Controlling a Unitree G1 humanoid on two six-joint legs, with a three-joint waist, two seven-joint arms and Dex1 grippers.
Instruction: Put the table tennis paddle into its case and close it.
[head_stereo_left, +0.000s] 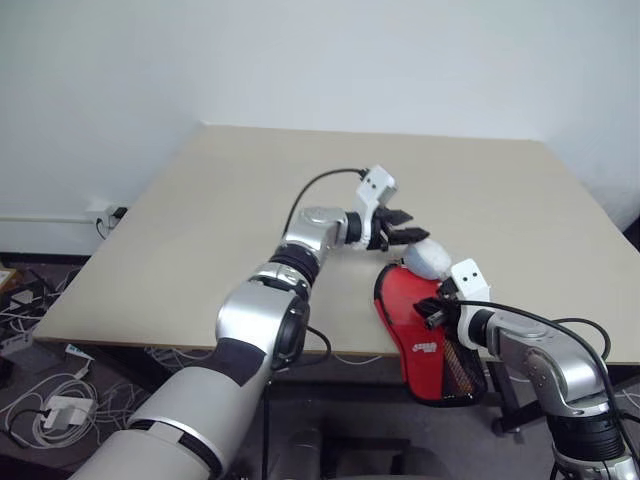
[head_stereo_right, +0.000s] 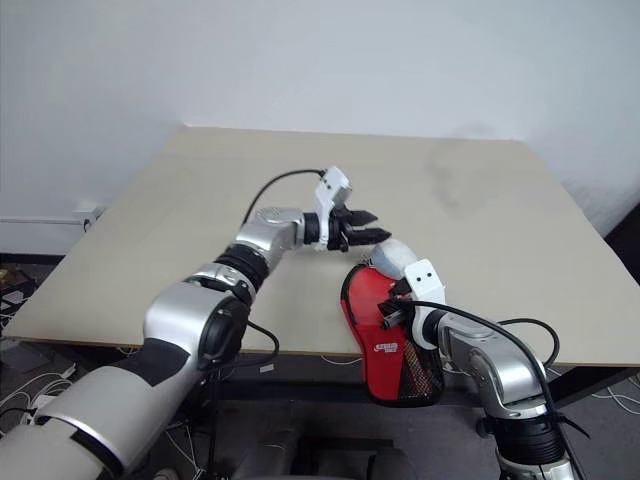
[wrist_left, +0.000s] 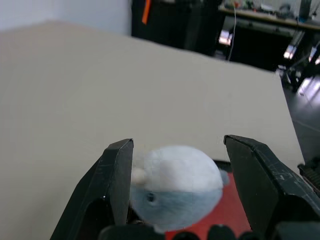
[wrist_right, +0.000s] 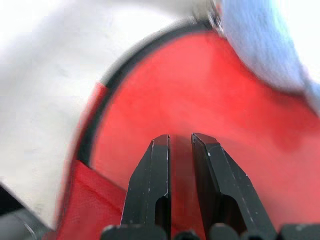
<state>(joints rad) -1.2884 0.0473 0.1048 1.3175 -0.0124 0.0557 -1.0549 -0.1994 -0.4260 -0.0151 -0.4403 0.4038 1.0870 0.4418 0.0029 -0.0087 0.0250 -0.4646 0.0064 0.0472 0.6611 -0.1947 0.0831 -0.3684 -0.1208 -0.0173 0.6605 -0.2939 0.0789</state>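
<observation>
The left pincer (head_stereo_left: 403, 226) hangs above the beige worktop (head_stereo_left: 200, 230) with its two black fingers spread wide and nothing between them — released. Just past its fingertips, and lower, lies a rounded white-and-grey soft object (head_stereo_left: 428, 258); in the left wrist view that object (wrist_left: 177, 185) sits between the spread fingers without touching either one.

The case (head_stereo_left: 420, 335) lies red side up, just below and beside the left pincer, at the worktop's near edge, with its narrow end and black mesh (head_stereo_left: 462, 375) hanging out over the edge. The white-and-grey object rests at the case's far, rounded end.

The right pincer (head_stereo_left: 432, 312) is over the middle of the case. In its wrist view the two black fingers (wrist_right: 150, 185) stand close together with only a thin gap, nothing caught between them, and the red surface with its black trim (wrist_right: 107, 82) lies right in front of the tips — whether the tips touch the fabric I cannot tell.

The table tennis paddle itself I cannot make out.
</observation>
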